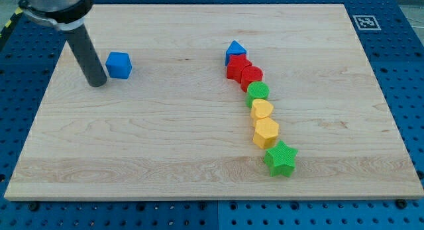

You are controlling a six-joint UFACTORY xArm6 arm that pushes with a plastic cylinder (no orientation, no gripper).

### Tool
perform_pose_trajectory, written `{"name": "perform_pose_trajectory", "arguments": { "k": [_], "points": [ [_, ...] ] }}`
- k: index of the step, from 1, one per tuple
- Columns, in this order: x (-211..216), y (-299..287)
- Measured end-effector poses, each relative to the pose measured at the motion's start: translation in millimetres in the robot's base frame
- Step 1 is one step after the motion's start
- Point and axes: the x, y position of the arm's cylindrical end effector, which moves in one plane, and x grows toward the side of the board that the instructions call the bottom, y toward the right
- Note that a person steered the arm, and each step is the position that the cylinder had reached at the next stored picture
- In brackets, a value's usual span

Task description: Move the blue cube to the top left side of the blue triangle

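Note:
The blue cube [119, 64] lies on the wooden board at the view's upper left. The blue triangle [234, 52] lies near the top centre, far to the cube's right. My tip [97, 82] rests on the board just left of the blue cube and slightly below it, with a small gap between them. The dark rod rises from the tip toward the view's top left corner.
A chain of blocks runs down from the blue triangle: a red block [236, 69], a red cylinder [252, 76], a green cylinder [258, 93], a yellow heart [262, 110], a yellow hexagon [266, 132], a green star [281, 158]. The board's left edge [36, 124] is near my tip.

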Motion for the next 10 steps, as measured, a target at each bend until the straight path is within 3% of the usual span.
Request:
{"name": "perform_pose_trajectory", "arguments": {
  "k": [6, 9, 10],
  "points": [
    [-63.9, 33.6],
    [-84.9, 20.0],
    [-94.7, 48.8]
  ]
}}
